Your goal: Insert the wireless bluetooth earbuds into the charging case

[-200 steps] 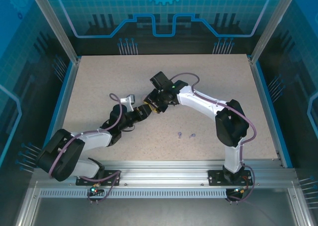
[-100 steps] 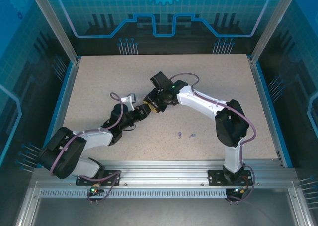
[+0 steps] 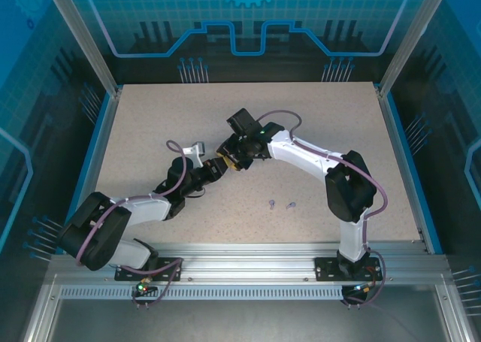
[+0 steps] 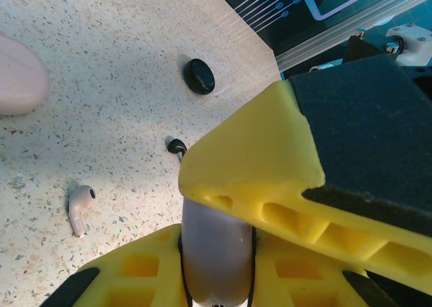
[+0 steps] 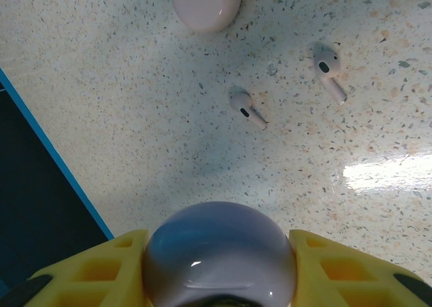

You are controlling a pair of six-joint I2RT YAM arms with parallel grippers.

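Two pink earbuds (image 5: 248, 109), pink case (image 5: 206, 3) nearby; right gripper (image 5: 217, 256) clamps lilac case (image 5: 219, 236), left gripper (image 3: 217, 169) grips it too

Speckled tabletop (image 3: 150, 124); blue patterned enclosure walls (image 3: 248, 19).

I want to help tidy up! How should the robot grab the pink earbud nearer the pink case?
Probably from straight above: the pink earbud lies flat on the table, stem pointing away from the pink case. Pinch across its rounder head; the thin stem could slip.
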